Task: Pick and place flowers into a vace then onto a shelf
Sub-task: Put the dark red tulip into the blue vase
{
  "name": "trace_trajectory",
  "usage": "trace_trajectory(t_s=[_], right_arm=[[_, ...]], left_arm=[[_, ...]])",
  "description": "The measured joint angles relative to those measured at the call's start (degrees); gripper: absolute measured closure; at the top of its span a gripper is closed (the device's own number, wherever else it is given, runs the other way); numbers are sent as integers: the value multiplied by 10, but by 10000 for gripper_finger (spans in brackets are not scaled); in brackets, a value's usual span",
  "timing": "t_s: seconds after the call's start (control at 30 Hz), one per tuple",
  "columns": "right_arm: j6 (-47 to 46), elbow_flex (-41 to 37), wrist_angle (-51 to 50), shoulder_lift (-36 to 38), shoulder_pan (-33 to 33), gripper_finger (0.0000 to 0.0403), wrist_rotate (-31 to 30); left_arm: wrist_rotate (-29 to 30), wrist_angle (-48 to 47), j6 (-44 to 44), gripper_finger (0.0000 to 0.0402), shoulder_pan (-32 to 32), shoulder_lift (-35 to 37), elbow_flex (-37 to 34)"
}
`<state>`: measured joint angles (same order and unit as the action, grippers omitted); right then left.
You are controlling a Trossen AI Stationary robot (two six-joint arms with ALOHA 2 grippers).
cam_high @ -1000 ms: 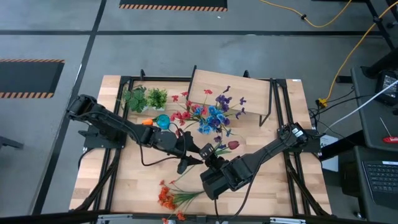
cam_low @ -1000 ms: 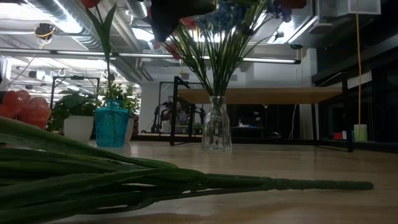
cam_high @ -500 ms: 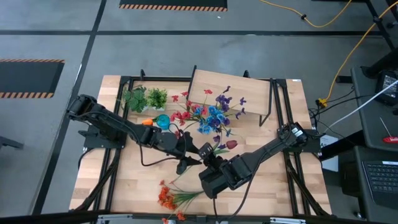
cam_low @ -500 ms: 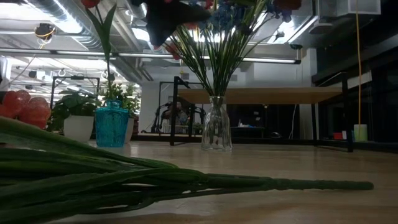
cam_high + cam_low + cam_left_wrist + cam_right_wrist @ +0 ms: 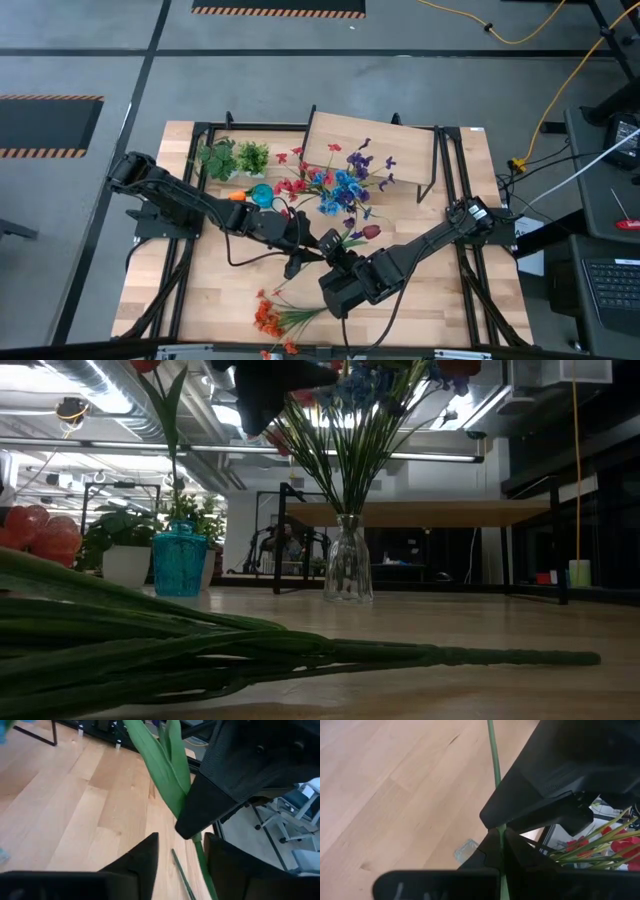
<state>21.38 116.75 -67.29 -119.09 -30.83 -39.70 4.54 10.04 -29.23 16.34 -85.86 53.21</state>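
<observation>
A dark red flower point(image 5: 372, 232) with a green stem and long leaves point(image 5: 160, 765) is held up over the table's middle. My right gripper point(image 5: 500, 845) point(image 5: 337, 252) is shut on its stem. My left gripper point(image 5: 180, 855) point(image 5: 303, 252) is open just beside it, with the stem point(image 5: 201, 855) running between its fingers, close to one of them. A glass vase point(image 5: 348, 565) stands on its base before the shelf point(image 5: 375, 148) and holds red, blue and purple sprays point(image 5: 335, 185). An orange bunch point(image 5: 270, 315) lies flat near the near edge. My right gripper pinches the green stem point(image 5: 499, 827) between its two fingers, which lie across it. The flower is lifted clear of the table, its bloom pointing toward the table's right. Whether my left gripper touches the stem, I cannot tell.
A blue vase point(image 5: 262, 194) with an orange tulip point(image 5: 237, 197) stands left of the glass vase. Two leafy potted plants point(image 5: 232, 158) sit at the far left. Bare wood point(image 5: 440, 300) lies on the near right. The bunch's long stems point(image 5: 300, 655) cross the low view.
In the low view the dark gripper over the glass vase has turned a little between the earliest frame and now. The held flower has hardly moved.
</observation>
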Motion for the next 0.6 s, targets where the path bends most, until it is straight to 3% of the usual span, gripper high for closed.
trace_trajectory(t_s=[0.33,0.6], right_arm=[[-3,0,3,0,0,388,3],[-30,0,14,0,-1,332,3]], left_arm=[[-43,-10,46,386,-1,1,1],[-45,-20,51,396,-1,0,0]])
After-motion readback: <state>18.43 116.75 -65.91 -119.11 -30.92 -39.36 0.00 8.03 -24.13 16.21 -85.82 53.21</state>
